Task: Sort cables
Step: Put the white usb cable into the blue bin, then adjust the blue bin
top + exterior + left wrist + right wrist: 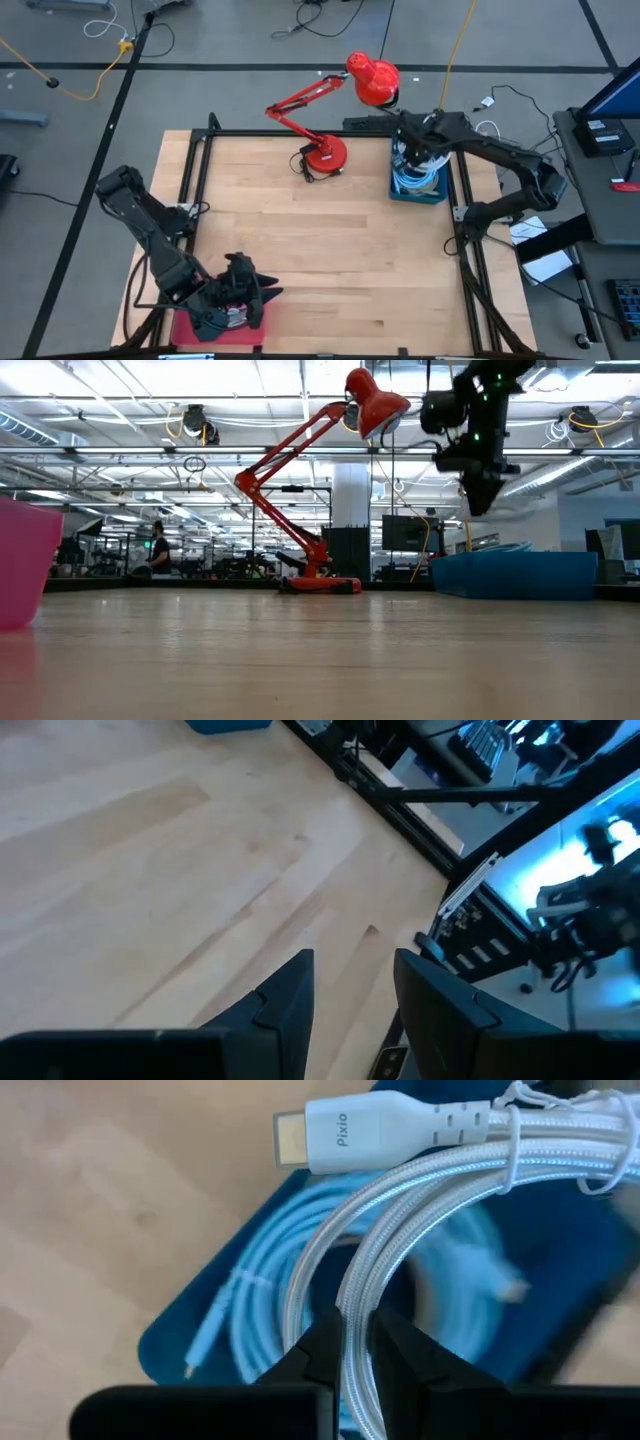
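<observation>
My right gripper (360, 1325) is shut on a coiled white braided cable (430, 1170) whose white plug (345, 1130) sticks out of the coil, which is bound by a thin tie. It hovers over the blue bin (400, 192) at the table's far right, where a light-blue cable (255, 1315) lies coiled. In the low view, my right gripper (480, 495) is above the bin (520, 575). My left gripper (350, 980) stands open and empty over the pink bin (185, 325) at the near left. My right gripper pinches a couple of strands of the white cable's coil (352, 1285) between its two fingers. The fingers come steeply from above and lie across the strands. The coil reaches out past the fingertips over the blue bin; whether it touches the bin I cannot tell.
A red desk lamp (325, 152) stands at the table's far middle, its head (372, 80) reaching toward the blue bin. A black frame (200, 170) runs along the table's edges. The bare wooden top (320, 250) lies between the two bins.
</observation>
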You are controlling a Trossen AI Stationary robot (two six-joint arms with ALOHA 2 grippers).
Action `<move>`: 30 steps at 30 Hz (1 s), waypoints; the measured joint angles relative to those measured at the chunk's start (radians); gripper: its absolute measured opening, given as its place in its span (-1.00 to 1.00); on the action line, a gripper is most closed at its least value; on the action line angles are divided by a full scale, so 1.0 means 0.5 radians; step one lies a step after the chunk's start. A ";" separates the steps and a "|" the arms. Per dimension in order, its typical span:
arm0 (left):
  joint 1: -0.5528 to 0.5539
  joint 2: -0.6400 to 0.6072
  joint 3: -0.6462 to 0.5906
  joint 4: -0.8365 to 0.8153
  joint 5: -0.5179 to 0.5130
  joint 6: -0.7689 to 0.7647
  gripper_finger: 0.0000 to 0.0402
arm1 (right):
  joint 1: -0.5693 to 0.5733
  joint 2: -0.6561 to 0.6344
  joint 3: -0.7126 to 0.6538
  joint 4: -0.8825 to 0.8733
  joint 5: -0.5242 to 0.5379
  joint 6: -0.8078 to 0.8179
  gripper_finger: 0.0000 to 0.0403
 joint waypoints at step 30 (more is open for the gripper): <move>0.148 0.011 0.000 0.039 0.043 0.044 -0.30 | 0.044 -0.439 -0.709 0.765 -0.357 0.046 -0.15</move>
